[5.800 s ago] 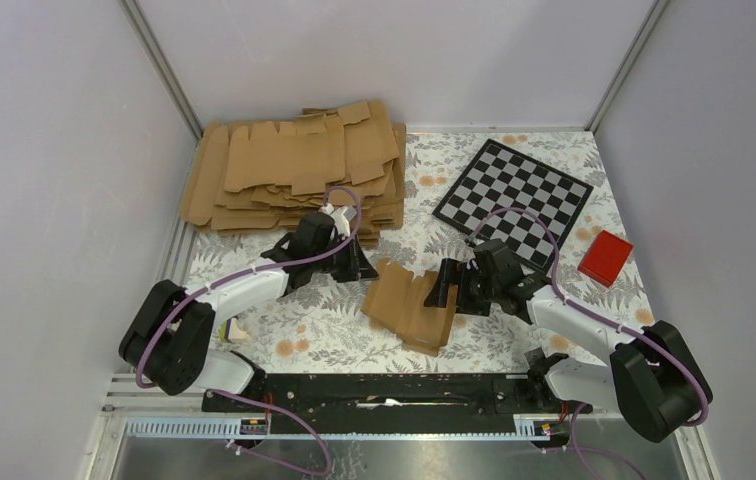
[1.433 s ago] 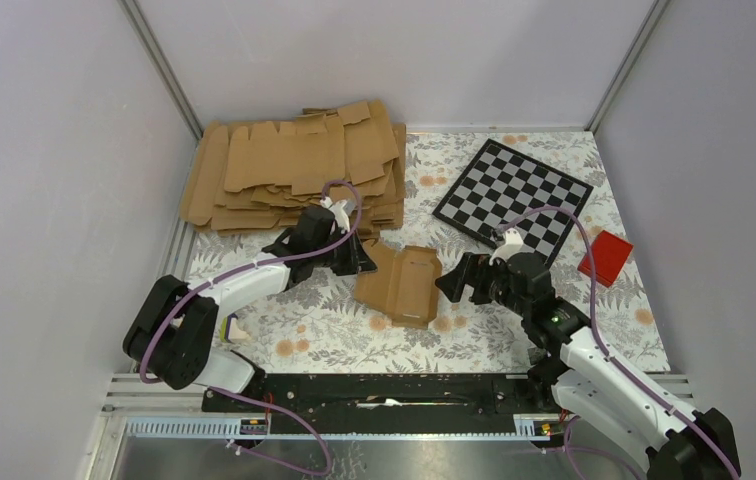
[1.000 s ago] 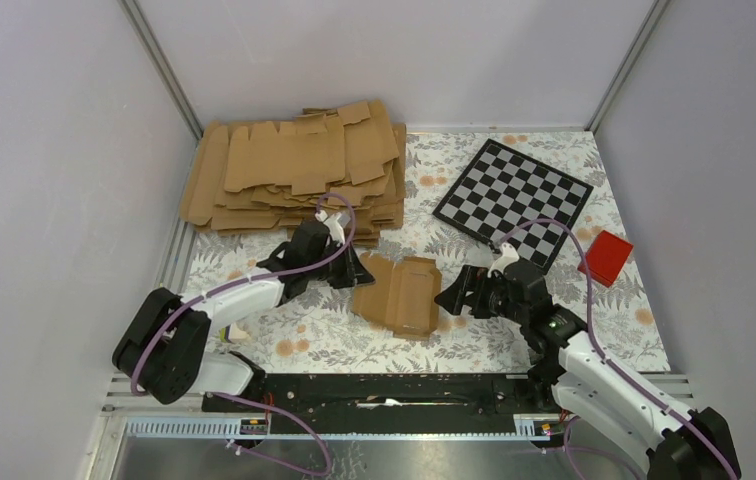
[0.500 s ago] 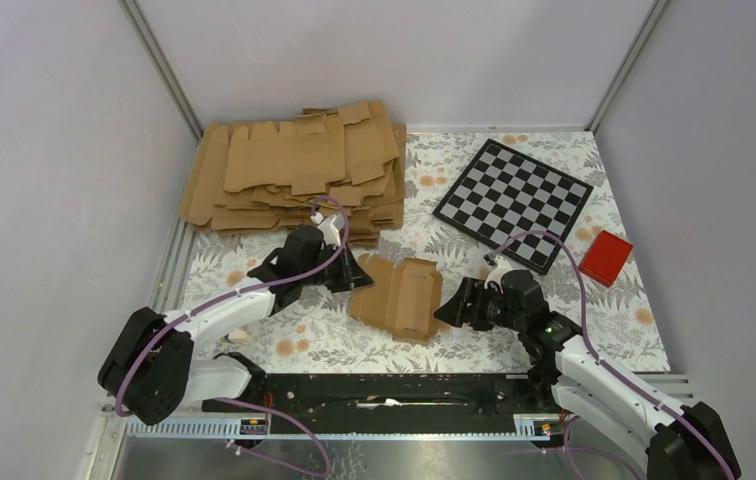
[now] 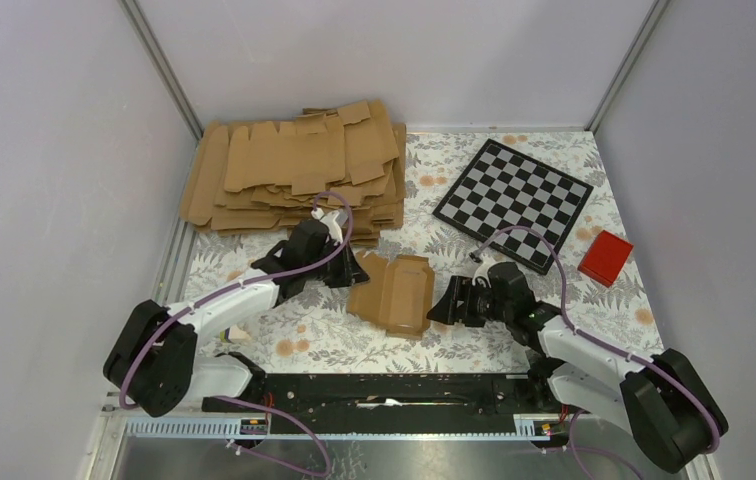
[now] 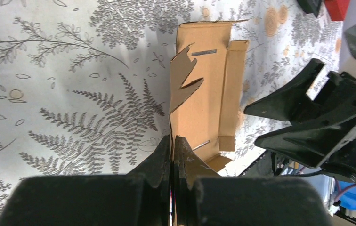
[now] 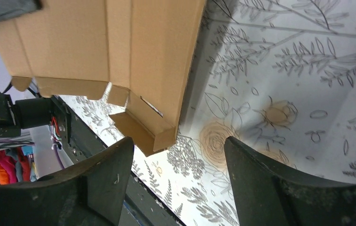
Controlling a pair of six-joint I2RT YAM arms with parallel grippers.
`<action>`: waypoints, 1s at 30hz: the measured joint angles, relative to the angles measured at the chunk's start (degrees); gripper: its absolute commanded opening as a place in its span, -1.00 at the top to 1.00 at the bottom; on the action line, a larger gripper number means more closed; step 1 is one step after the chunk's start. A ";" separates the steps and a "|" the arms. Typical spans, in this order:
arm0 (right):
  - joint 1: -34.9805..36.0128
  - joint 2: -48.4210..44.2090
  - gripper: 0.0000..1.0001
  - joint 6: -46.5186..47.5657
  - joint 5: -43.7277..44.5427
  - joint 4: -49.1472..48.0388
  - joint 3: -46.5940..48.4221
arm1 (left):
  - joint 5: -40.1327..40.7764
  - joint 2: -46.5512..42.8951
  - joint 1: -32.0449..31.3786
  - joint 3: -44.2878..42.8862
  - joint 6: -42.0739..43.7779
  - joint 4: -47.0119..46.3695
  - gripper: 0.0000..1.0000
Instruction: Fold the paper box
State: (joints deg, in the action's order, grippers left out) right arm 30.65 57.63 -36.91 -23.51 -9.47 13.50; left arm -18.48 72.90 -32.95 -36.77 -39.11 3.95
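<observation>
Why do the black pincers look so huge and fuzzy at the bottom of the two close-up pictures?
Left wrist view: the left pincer, pinching the paper box, sits right by the lens, so it looks huge and soft. Right wrist view: same for the open right pincer; the box casts a shadow on the flowery table. Top view: evenly lit, sharp.

table [image 5: 324, 342]: cardboard pile [image 5: 294, 172], chessboard [image 5: 514, 195], red block [image 5: 606, 257]

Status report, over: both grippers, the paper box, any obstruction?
Left gripper shut on paper box edge. Right gripper open, facing the opposite side, not gripping. Box partly folded, one wall raised. No obstruction between them.
</observation>
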 measured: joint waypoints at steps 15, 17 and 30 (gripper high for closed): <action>0.00 4.81 -0.90 1.31 -2.16 -9.46 1.49 | 0.20 -0.13 0.68 2.08 1.03 -3.28 1.00; 0.00 4.81 -0.90 1.33 -2.40 -9.66 1.75 | -0.15 -0.13 0.68 2.54 0.92 -4.39 1.00; 0.04 4.31 -0.99 3.50 0.37 -1.84 7.87 | -2.01 0.17 0.72 6.45 -1.90 -10.54 1.00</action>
State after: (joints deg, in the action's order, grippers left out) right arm 30.70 61.93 -33.41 -23.14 -11.31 21.37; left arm -20.49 73.08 -32.23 -30.33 -41.01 -6.59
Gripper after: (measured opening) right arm 0.949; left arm 0.017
